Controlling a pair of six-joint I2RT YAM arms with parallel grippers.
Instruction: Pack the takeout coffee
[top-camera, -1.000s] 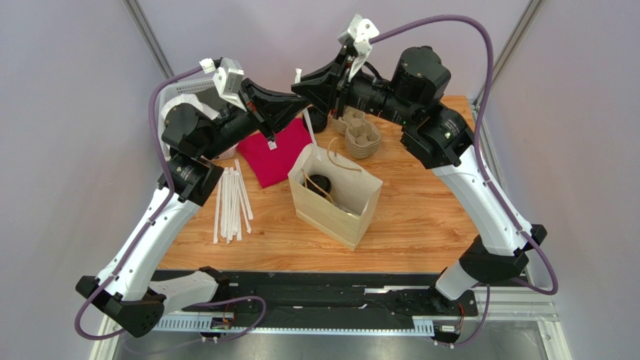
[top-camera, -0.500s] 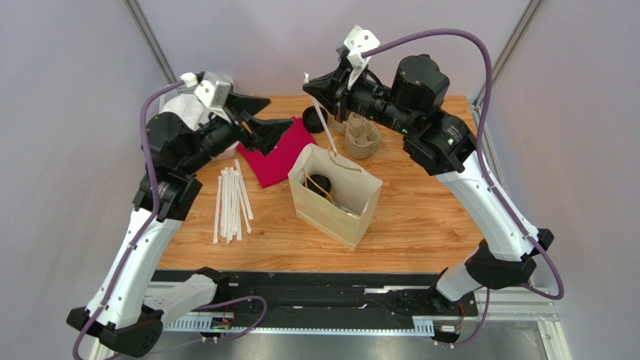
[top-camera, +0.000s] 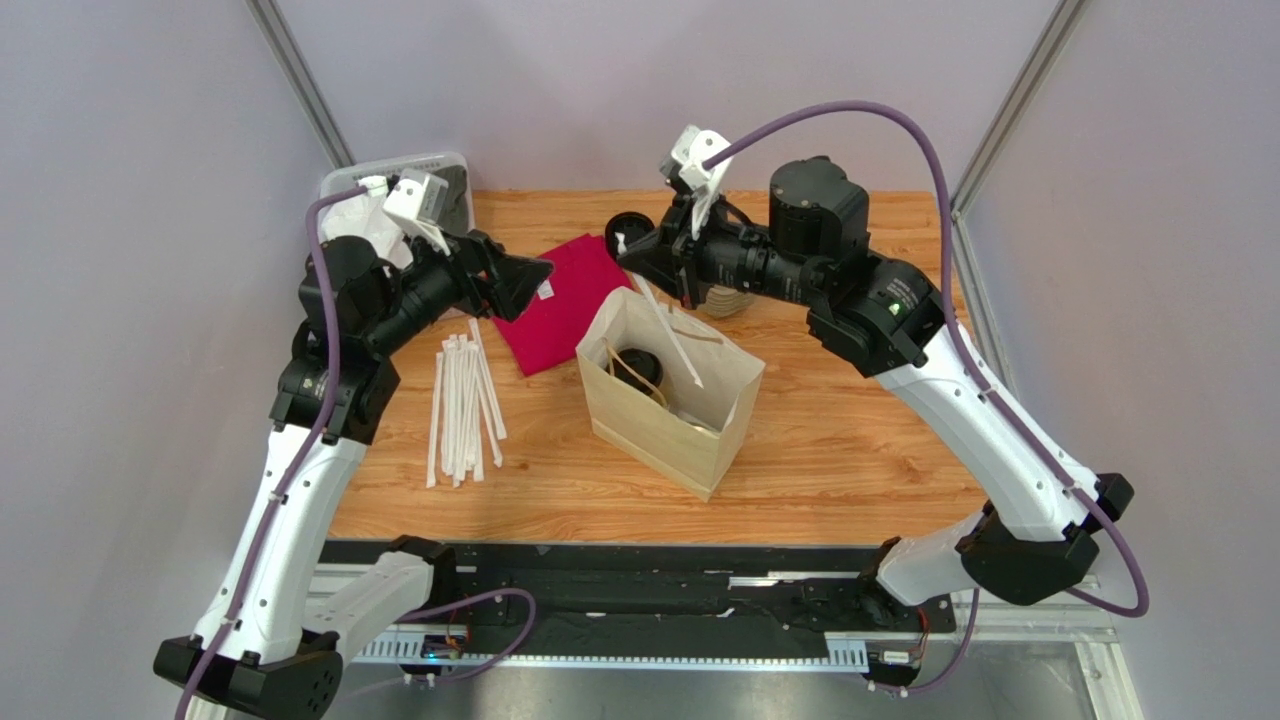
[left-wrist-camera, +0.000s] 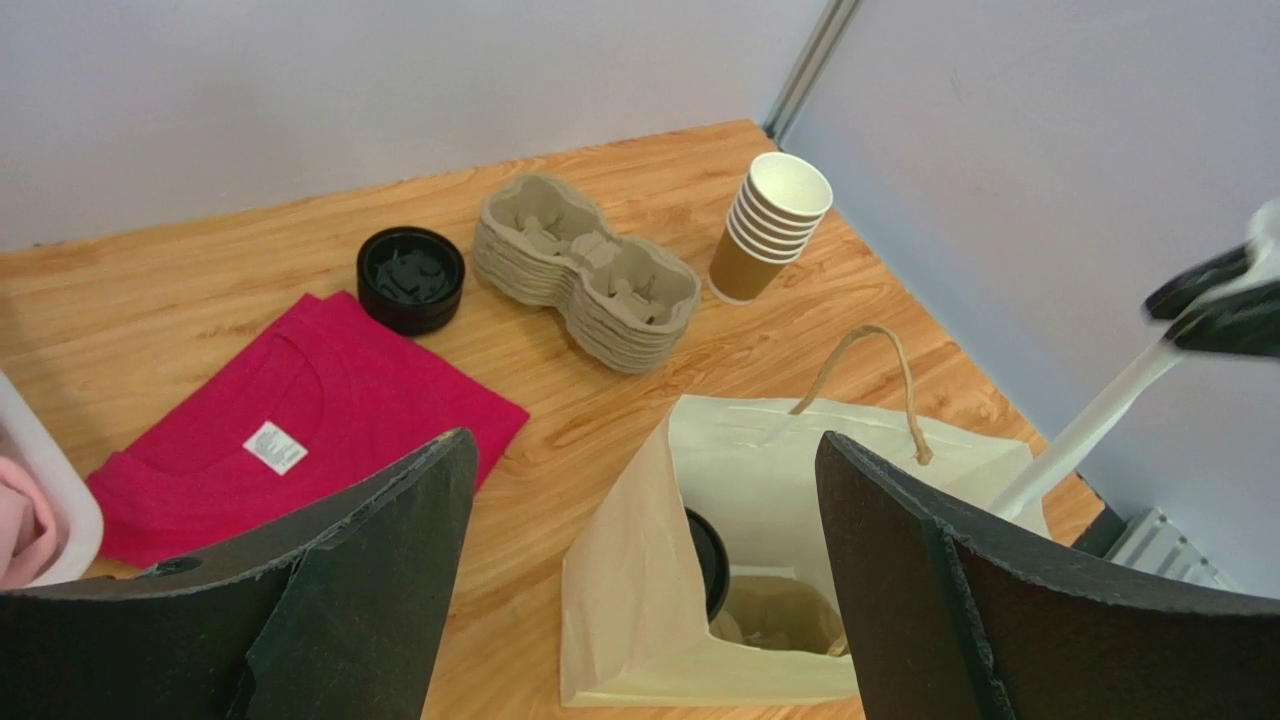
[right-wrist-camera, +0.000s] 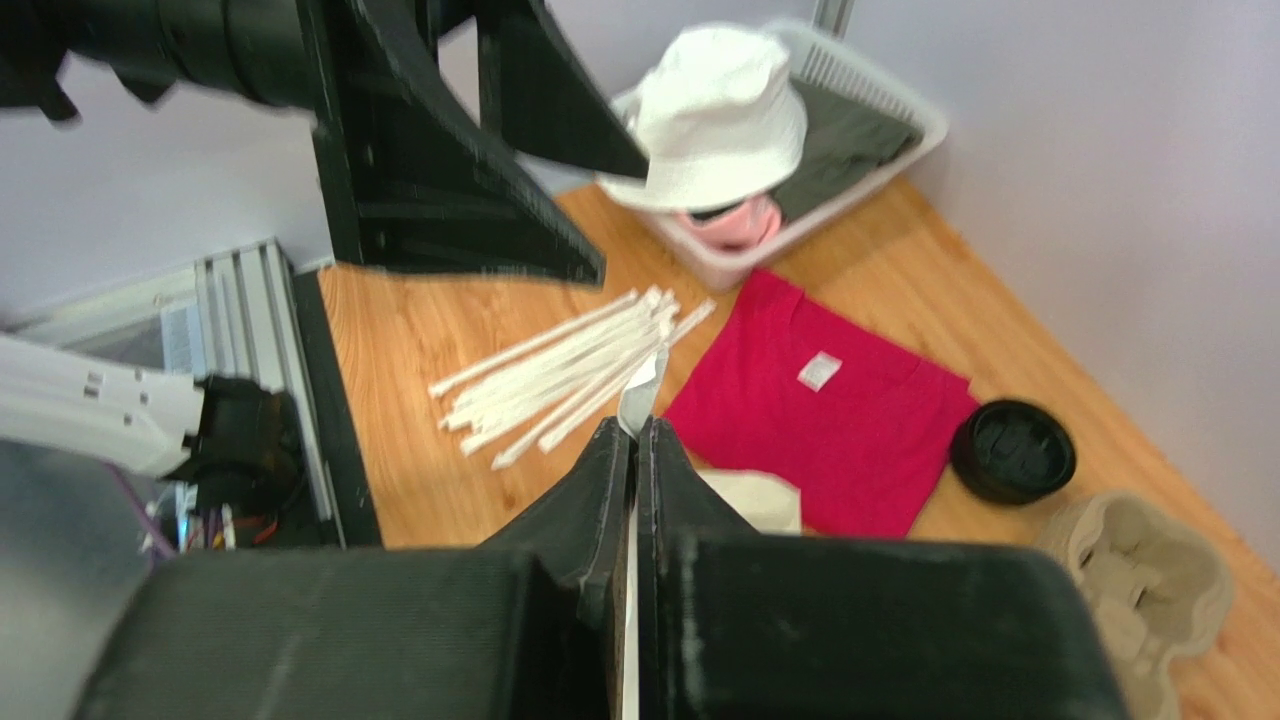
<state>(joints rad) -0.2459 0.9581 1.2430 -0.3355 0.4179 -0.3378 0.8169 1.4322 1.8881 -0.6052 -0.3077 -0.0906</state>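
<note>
While the right gripper (right-wrist-camera: 634, 435) pinches shut on a white wrapped straw (top-camera: 672, 327), the straw's lower end slants into the paper bag (top-camera: 661, 428) beneath it. The coffee cup (top-camera: 642, 365) sits inside that bag, black lid up, below this gripper. The left gripper (left-wrist-camera: 643, 450) hangs wide apart, empty, with the red shirt (left-wrist-camera: 301, 420) below it on the counter (top-camera: 842, 435).

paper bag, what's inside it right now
The takeout coffee shows only its black lid inside the paper bag; the cup body is hidden by the walls. A wrapped straw, pinched in the right gripper, slants over the opening; whether its tip is inside cannot be told.
</note>
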